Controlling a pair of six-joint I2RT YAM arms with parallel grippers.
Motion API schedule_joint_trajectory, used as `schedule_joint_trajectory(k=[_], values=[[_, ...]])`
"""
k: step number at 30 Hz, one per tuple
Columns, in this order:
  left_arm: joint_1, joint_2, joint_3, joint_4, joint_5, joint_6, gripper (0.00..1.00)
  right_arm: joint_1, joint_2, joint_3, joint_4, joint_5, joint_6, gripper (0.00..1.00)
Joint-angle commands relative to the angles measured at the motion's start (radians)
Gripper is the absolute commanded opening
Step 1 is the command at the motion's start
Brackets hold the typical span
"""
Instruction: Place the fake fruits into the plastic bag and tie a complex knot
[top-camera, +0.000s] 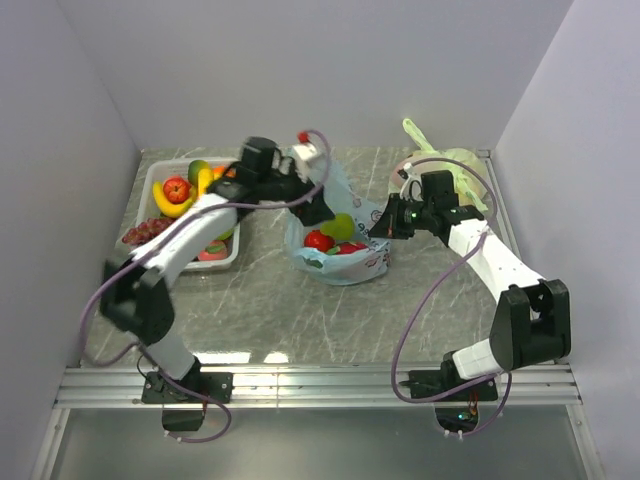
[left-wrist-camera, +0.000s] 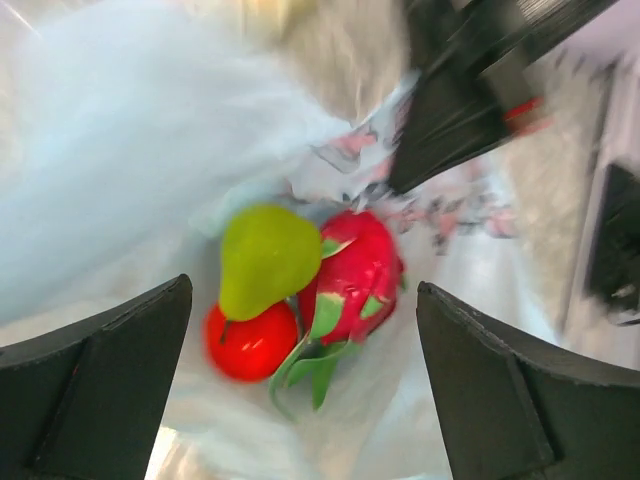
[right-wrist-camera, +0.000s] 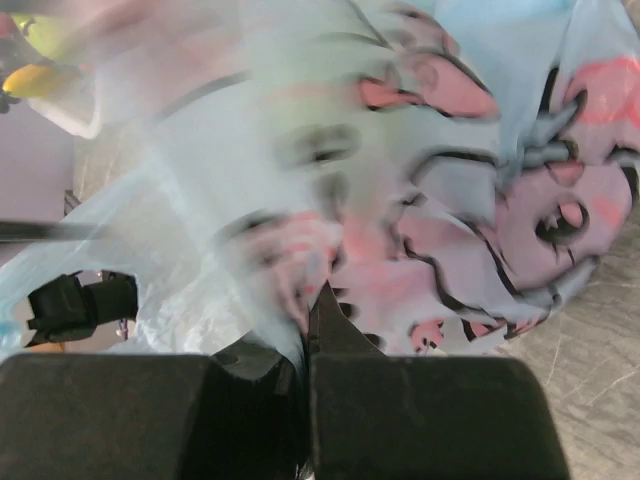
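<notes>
- Over the middle of the table, the left gripper is hanging above the mouth of the plastic bag. Its jaws are standing wide apart and gripping nothing.
- At the bag's right rim, the right gripper is pinching a fold of the light-blue film, with its jaws closed tight on it.
- The step in hand, as I am reading it, is loading fruit, since more pieces are waiting in the tray at the left.
- To do it well, the right arm should be holding the rim high and outward so the mouth is gaping.
- The left arm should be rising straight clear of the film before swinging to the tray, to avoid snagging the bag.
- Each fruit should be going in singly and being let go low inside the bag, so nothing is rolling out.
- In the bag I am counting three: one green pear, one red round fruit and one dragon fruit.
- In the tray I am counting about seven: one red apple, two bananas, one grape bunch, one pink peach and two orange-green pieces. The arm is partly hiding those two, so the tally is uncertain.
- I am also counting one light-blue bag, one tied yellow-green bag at the far right, and one tray. No knot is showing on the blue bag.
</notes>
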Motion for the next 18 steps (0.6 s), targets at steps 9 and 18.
schedule_joint_trajectory(k=[9,18], values=[[0.489,-0.363,-0.045,-0.175,-0.094,-0.137,0.98,0.038,0.01,-0.003,0.049,0.071,-0.038,0.0],[0.643,-0.221,-0.021,-0.215,-0.386,-0.037,0.96,0.052,0.051,0.042,0.037,0.054,-0.038,0.0]])
